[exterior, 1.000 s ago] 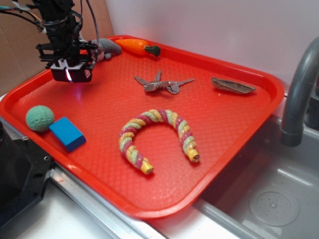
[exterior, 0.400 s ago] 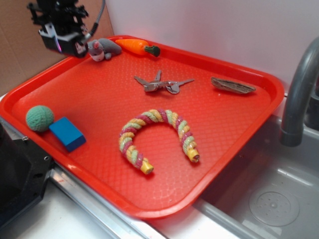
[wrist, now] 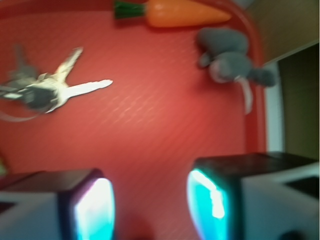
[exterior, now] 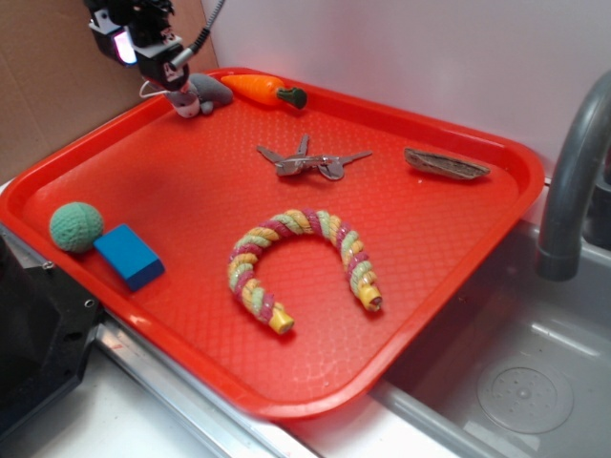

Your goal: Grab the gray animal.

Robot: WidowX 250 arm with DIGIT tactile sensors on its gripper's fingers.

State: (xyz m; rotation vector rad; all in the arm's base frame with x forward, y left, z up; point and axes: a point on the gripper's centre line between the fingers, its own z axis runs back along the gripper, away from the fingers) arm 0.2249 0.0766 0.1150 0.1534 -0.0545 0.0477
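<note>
Around the gray animal (wrist: 231, 60) we find bare tray (exterior: 191, 191) floor on the side toward the keys (wrist: 42, 90), which lie well apart. The carrot (wrist: 185, 12) lies just beside it, and the tray's raised rim crowds its far side.

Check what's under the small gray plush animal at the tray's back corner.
The small gray plush animal lies directly on the red plastic tray, beside the orange toy carrot. Nothing shows underneath; its underside is hidden.
</note>
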